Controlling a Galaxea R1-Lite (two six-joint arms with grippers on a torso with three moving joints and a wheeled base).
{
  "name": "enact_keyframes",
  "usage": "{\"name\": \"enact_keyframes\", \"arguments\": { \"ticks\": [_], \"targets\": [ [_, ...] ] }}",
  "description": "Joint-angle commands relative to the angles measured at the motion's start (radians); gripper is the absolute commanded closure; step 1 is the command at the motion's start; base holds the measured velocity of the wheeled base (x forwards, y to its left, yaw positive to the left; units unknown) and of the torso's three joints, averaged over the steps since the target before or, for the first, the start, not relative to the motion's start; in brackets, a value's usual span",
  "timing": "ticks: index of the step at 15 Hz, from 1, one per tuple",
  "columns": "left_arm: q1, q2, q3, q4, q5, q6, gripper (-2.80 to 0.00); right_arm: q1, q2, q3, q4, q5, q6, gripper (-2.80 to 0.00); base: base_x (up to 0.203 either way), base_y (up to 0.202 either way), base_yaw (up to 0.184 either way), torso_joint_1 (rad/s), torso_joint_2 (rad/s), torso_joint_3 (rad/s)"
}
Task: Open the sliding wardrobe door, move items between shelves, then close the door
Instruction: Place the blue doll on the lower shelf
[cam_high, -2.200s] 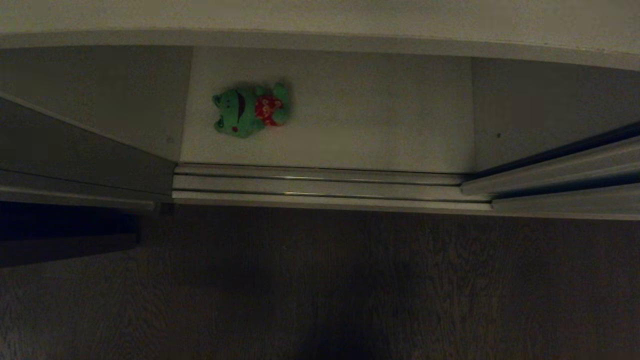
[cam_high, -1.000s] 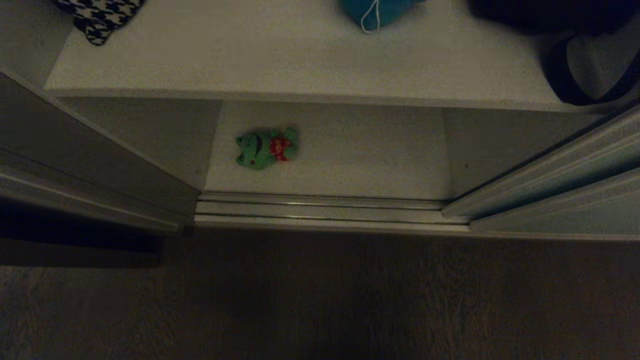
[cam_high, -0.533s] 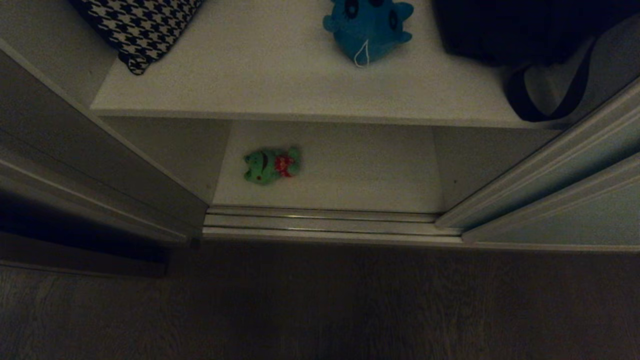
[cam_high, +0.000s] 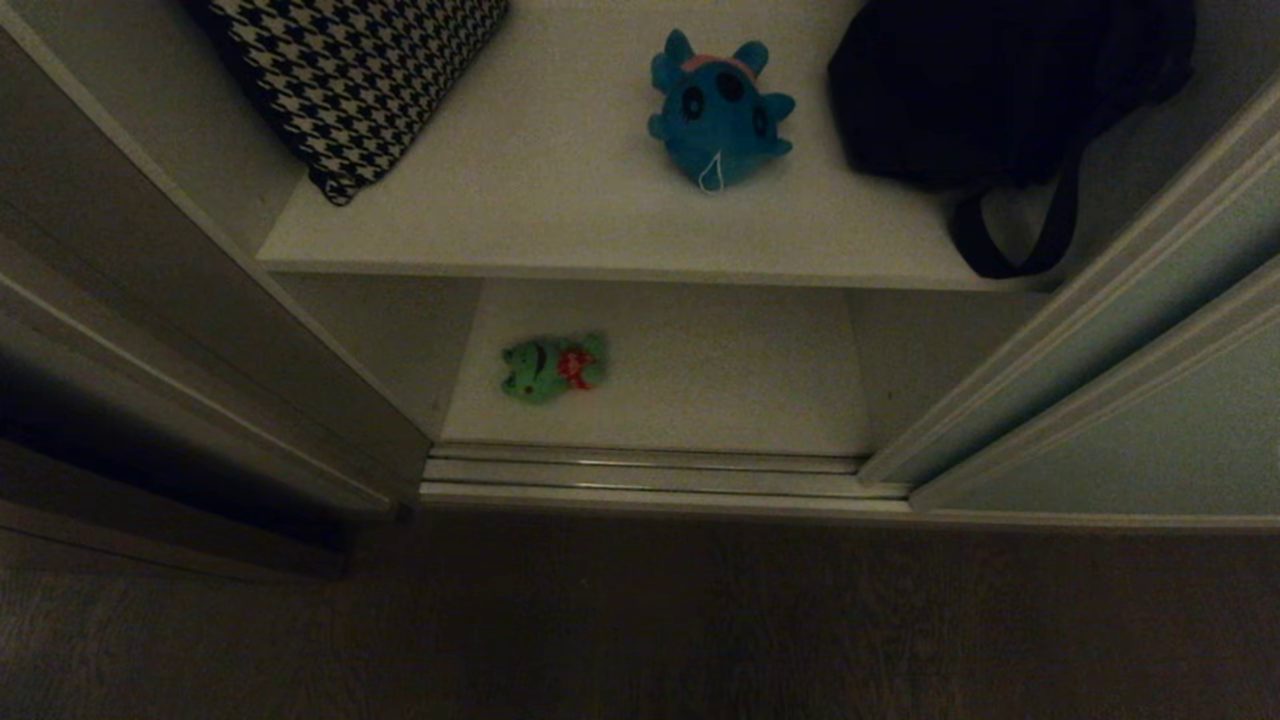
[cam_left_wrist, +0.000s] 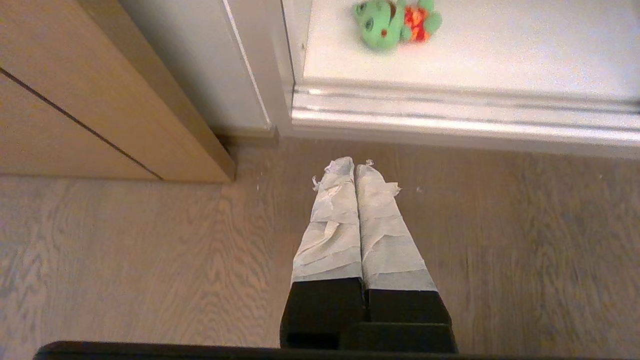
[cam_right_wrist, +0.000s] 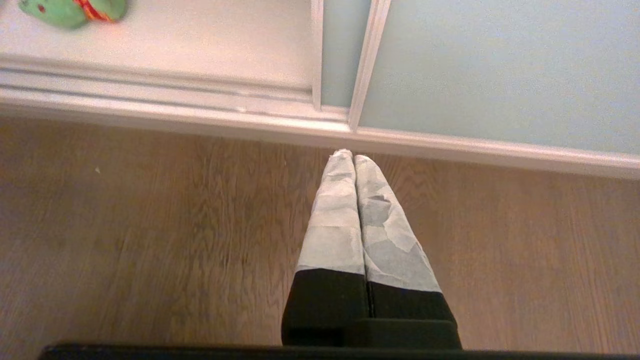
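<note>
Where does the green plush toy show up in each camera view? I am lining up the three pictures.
Head view: green plush toy on the lower shelf, left part, under the upper shelf.
Left wrist view: toy at the top edge.
Right wrist view: toy in the top left corner, partly cut off.
Shared landmark: the metal door track before the shelf.

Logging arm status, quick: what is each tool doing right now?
Left tool: closed, holding nothing, above the floor.
Right tool: closed, holding nothing, above the floor.
</note>
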Motion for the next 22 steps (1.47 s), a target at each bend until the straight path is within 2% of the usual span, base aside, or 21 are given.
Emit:
{"name": "enact_keyframes", "arguments": {
  "ticks": [1, 9, 17, 22],
  "targets": [
    [0.000, 0.004, 0.000, -0.001, 0.000, 0.000, 0.00, 0.001, 0.000, -0.001, 0.000, 0.000, 0.000, 0.00, 0.000, 0.000, 0.000, 0.002, 0.00, 0.189],
    [0.001, 0.004, 0.000, -0.001, 0.001, 0.001, 0.00, 0.001, 0.000, 0.001, 0.000, 0.000, 0.000, 0.00, 0.000, 0.000, 0.000, 0.003, 0.00, 0.199],
    [0.000, 0.004, 0.000, 0.001, 0.004, 0.001, 0.00, 0.000, 0.000, 0.000, 0.000, 0.000, 0.000, 0.00, 0.000, 0.000, 0.000, 0.001, 0.00, 0.028],
    [0.000, 0.004, 0.000, 0.001, 0.003, 0.002, 0.00, 0.001, 0.000, -0.001, 0.000, 0.000, 0.000, 0.00, 0.161, 0.000, -0.001, 0.003, 0.00, 0.004]
  ]
}}
